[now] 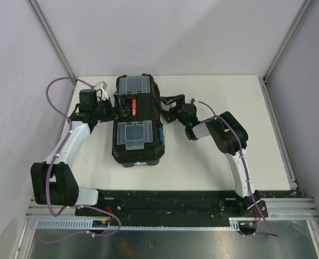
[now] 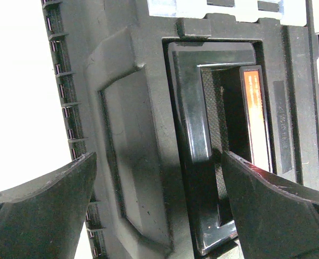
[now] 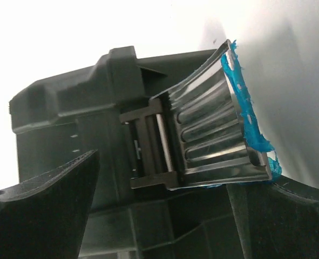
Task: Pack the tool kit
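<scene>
The tool kit, a black toolbox with two clear lid compartments, lies lengthwise mid-table with its lid facing up. My left gripper is open at the box's left side. In the left wrist view its fingers straddle the lid and the black handle with its red label. My right gripper is open at the box's right side. In the right wrist view it faces a ribbed metal latch with a blue edge, which tilts out from the wall. Neither gripper holds anything.
The white table is walled by grey panels and aluminium posts. A black mounting rail runs along the near edge. A purple cable loops off the left arm. A second blue latch sits on the box's right side.
</scene>
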